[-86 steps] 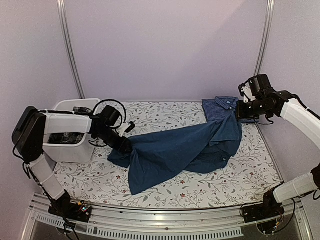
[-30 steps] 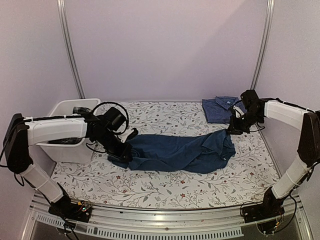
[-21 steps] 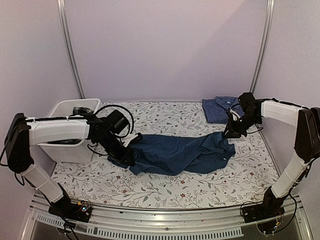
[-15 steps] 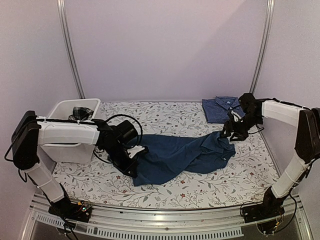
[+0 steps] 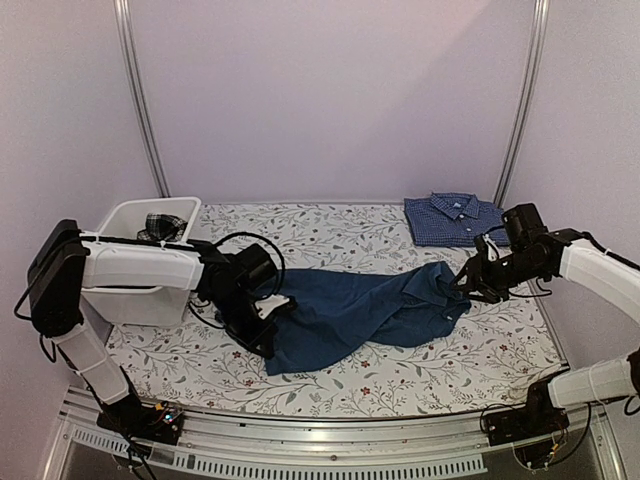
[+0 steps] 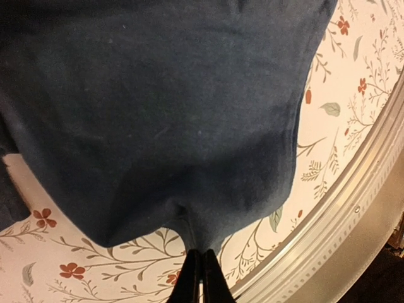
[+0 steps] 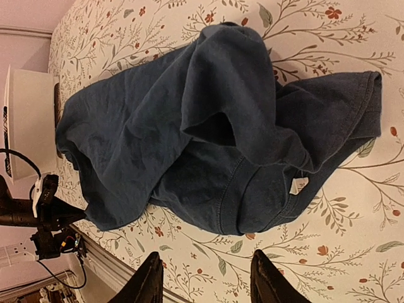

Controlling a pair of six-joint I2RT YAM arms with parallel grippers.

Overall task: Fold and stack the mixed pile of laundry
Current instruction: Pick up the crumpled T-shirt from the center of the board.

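At the left gripper [image 6: 201, 254], the two fingers are pressed together on a pinch of the T-shirt [image 6: 158, 113] edge. The cloth hangs from this pinch and drapes back toward the middle of the tablecloth [image 5: 330, 235].

At the right gripper [image 7: 207, 255], the fingers stand apart with nothing between them. They sit just off the right end of the T-shirt, where the fabric is bunched in thick folds and a small white tag shows.

The T-shirt lies across the middle of the tablecloth, crumpled and not yet flat. The checked shirt [image 5: 452, 217] lies folded at the far right corner, well apart from the T-shirt. The plaid piece [image 5: 160, 224] sits in the tub [image 5: 135, 300] at the left.

Step in hand, as judged: spreading the T-shirt flat ahead of folding, with only the left side gripped.

Next move, as judged:
1. Bring the right gripper down on a single layer at the bunched right end, preferably a hem or shoulder.
2. Close on that layer only; the heaped folds make a multi-layer grab likely.
3. Draw the two grippers apart to tension the cloth, then lay it flat.
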